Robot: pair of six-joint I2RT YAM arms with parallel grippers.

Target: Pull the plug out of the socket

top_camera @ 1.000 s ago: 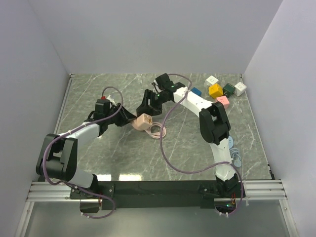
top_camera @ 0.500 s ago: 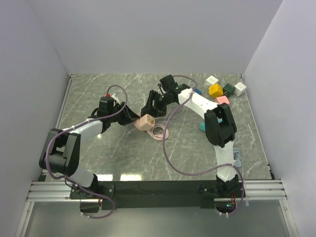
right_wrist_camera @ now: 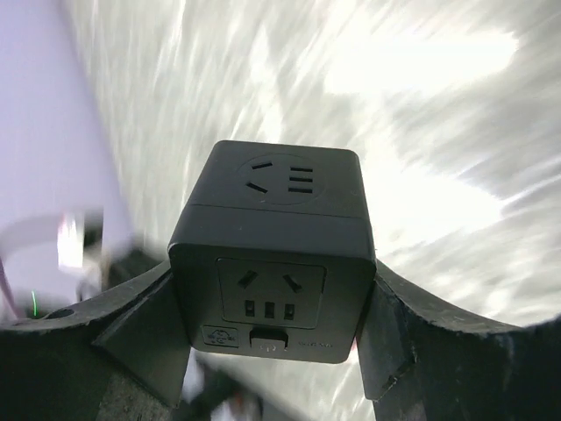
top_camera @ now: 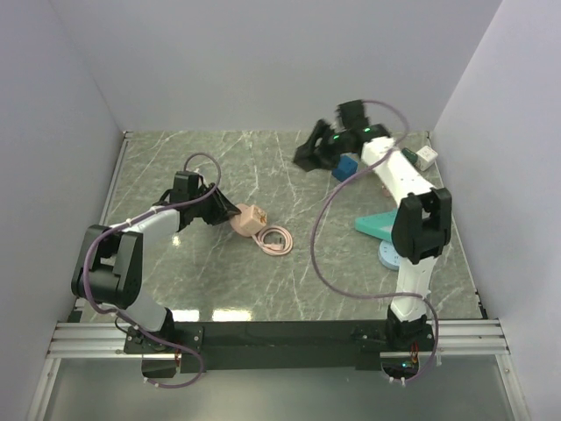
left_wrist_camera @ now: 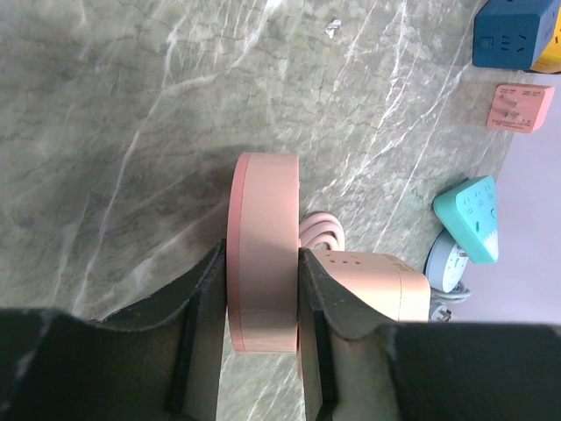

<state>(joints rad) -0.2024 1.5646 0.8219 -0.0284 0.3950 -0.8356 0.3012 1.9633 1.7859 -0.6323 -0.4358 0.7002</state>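
Top view: the right gripper (top_camera: 308,156) is now far back on the table (top_camera: 210,281), just beside a blue cube (top_camera: 345,167) and well apart from the socket (top_camera: 248,217), where it was working a second ago. The right wrist view shows its jaws clamped on the flanks of a black cube (right_wrist_camera: 273,272), which I take to be the plug. It is off the socket, so the pull looks done, with only setting it down left, if anything.

The left gripper (left_wrist_camera: 263,298) has barely shifted. Its jaws are narrow, pinching a flat pink slab (left_wrist_camera: 263,228) on edge, with the socket touching it just beyond and the cable coil (top_camera: 276,239) beside that on the marble. That anchor looks to have kept the socket in place.

The right wrist background is smeared by motion. The plug's prongs face away and are unseen. From above, the black plug merges into the black gripper. The left fingers (left_wrist_camera: 206,298) cover the slab's near end, and I cannot tell whether the slab and socket are one piece.
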